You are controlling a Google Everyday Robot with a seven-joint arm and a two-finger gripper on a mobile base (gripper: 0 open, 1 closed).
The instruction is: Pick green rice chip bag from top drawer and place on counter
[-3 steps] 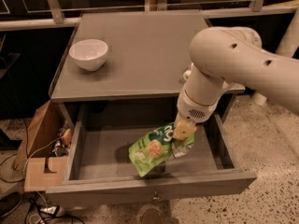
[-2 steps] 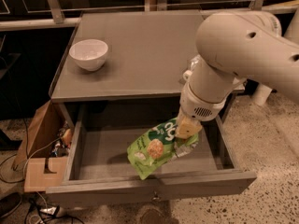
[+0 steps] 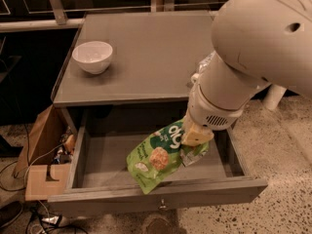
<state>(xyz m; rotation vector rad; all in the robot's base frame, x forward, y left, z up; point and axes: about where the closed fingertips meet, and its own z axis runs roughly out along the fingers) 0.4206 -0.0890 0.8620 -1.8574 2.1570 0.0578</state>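
Observation:
The green rice chip bag (image 3: 158, 156) hangs tilted above the open top drawer (image 3: 112, 160), its lower corner over the drawer's front panel (image 3: 161, 199). My gripper (image 3: 196, 136) is shut on the bag's upper right end and holds it off the drawer floor. The large beige arm covers the gripper's upper part. The grey counter (image 3: 146, 52) lies behind and above the drawer.
A white bowl (image 3: 92, 56) stands on the counter's left side. A cardboard box (image 3: 41, 155) with cables sits on the floor to the left of the cabinet. A white post base (image 3: 273, 96) stands on the floor at the right.
The gripper has lifted the bag up out of the drawer; the bag now hangs higher and the arm has risen.

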